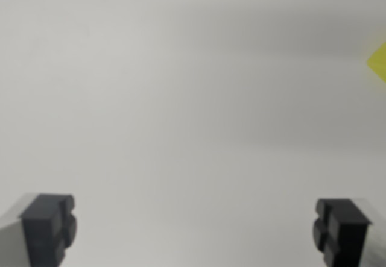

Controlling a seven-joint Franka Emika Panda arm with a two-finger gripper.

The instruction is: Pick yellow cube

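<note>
Only a corner of the yellow cube (379,62) shows, up and right of the gripper (196,231), whose jaws are spread wide and empty. Probably light and rigid; pinch two opposite flat faces.

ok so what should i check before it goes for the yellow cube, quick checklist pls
1. Gripper open: ok, both fingers stand far apart at the bottom corners.
2. Nothing between the fingers: ok, only bare white surface.
3. Yellow cube in view: not ok, only a corner shows at the wrist view's right edge.
4. Cube centred between the fingers: not ok, it lies far off to the right.
5. Path to the cube clear: ok for what shows.
6. Height above the surface: cannot tell, the picture is blurred.
</note>
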